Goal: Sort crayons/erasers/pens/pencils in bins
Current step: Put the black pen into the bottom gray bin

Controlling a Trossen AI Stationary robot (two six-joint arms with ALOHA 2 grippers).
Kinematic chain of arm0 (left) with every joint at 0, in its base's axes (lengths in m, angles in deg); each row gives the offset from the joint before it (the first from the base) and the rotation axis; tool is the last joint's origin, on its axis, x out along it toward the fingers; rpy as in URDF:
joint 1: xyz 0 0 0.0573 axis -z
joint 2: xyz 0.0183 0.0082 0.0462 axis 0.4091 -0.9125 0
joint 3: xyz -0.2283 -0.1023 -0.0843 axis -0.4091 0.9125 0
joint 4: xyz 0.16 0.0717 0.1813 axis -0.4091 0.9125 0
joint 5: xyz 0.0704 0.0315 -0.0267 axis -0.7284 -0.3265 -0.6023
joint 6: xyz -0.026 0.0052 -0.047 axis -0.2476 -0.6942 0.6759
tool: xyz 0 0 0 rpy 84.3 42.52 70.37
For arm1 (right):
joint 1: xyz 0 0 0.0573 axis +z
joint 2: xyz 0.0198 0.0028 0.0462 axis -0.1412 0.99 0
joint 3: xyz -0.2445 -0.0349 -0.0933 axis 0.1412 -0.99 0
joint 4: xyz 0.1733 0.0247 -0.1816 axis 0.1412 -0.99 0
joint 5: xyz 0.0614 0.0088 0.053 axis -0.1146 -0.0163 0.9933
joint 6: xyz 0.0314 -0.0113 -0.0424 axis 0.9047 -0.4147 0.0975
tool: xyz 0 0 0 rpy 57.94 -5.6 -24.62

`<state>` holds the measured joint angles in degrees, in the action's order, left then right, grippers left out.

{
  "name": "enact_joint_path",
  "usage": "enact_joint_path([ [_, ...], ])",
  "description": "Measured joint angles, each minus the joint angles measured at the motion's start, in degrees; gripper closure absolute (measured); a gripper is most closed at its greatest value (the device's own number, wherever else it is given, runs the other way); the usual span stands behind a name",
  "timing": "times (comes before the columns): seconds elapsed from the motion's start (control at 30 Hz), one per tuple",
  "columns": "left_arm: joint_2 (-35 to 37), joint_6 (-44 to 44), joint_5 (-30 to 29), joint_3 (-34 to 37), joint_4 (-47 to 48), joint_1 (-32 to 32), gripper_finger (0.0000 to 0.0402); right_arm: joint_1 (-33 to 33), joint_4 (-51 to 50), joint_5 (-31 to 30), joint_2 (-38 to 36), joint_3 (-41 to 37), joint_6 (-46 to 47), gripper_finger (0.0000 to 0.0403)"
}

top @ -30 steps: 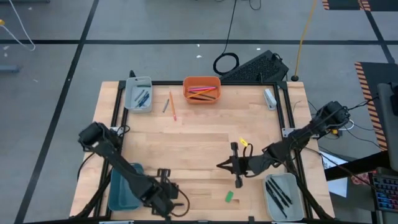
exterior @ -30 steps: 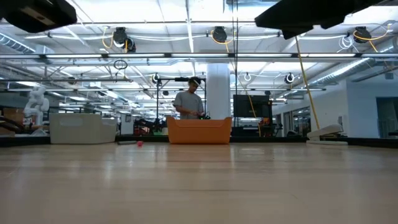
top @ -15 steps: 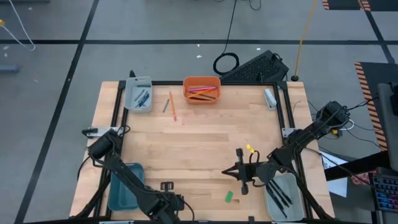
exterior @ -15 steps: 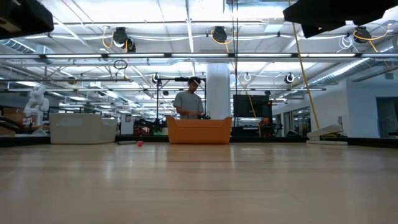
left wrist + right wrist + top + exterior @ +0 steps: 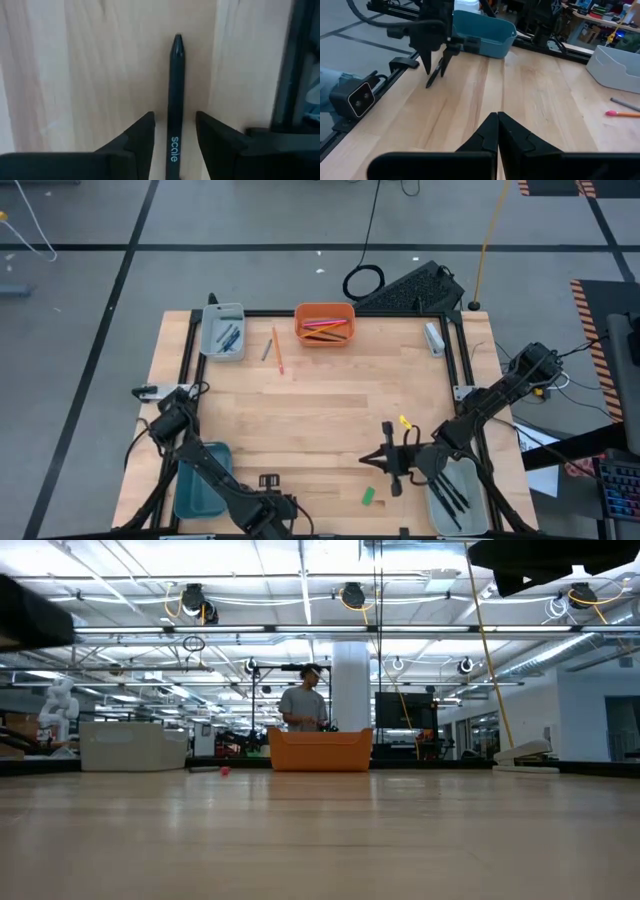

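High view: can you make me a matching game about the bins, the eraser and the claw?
Things:
1. orange bin
2. green eraser
3. left claw
4. grey bin by the right arm

What goes with it:
A. has black pens inside
B. lies loose on the table
C. has bright pencils inside
D. is open around one black pen

Pairs: 1-C, 2-B, 3-D, 4-A
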<state>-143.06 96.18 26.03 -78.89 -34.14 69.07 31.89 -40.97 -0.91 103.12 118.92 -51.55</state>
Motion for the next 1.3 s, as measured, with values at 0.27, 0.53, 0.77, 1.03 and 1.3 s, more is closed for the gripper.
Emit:
enact_joint_path([
  [0.27,-0.68,0.13,1.77,-0.16,0.08,-0.54,0.0307,0.42,-0.02,-1.01,0.00,0.00,0.01,0.0403],
  [0.53,-0.60,-2.84,2.14,-0.15,2.33,-2.62,0.0392,0.40,-0.41,-1.00,0.00,0.00,0.01,0.0403],
  [0.77,-0.22,-6.05,-4.92,-0.01,2.63,-5.72,0.0400,-1.74,-0.10,-0.97,-0.04,-3.40,5.64,0.0403],
  [1.03,-0.50,-11.34,-10.98,0.17,-3.64,-9.80,0.0401,-4.74,4.29,0.59,-0.04,-6.78,8.97,0.0403],
  [1.3,-0.68,-19.99,-12.64,0.25,-16.11,-15.63,0.0401,-4.80,4.68,0.85,-0.04,-6.78,7.02,0.0403],
])
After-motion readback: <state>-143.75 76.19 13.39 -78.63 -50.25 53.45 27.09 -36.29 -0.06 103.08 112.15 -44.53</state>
